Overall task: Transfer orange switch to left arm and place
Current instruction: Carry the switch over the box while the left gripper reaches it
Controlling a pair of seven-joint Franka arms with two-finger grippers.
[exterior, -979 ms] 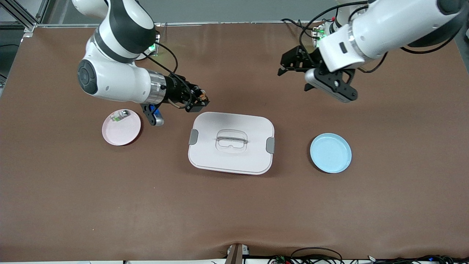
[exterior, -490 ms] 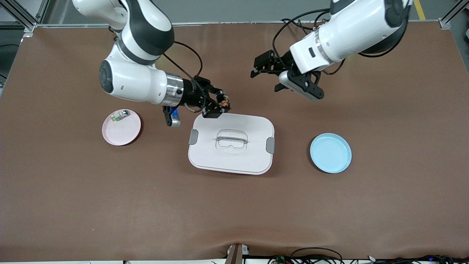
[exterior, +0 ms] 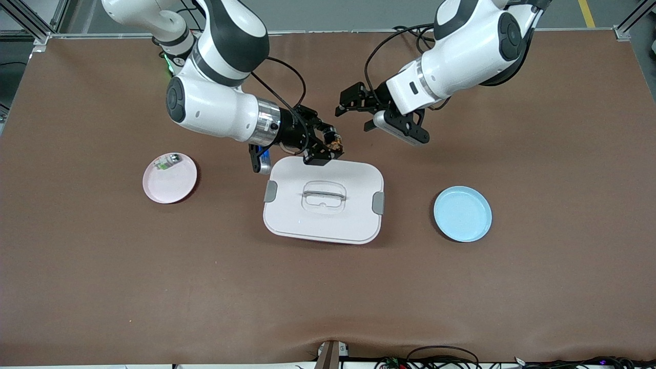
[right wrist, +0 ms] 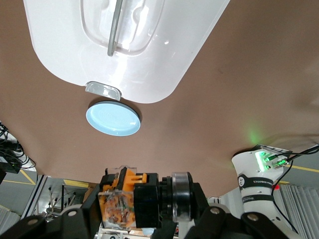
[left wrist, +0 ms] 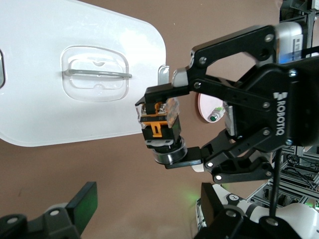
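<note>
Both right fingers pinch the orange switch; left fingers spread apart.

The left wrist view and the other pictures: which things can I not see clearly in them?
- Inside of the large white lidded box: hidden in every view by its shut lid.
- Left gripper fingers, left wrist view: cut off by the picture's edge.
- Small green-and-silver component on the round pink plate, front view: too small for details.
</note>
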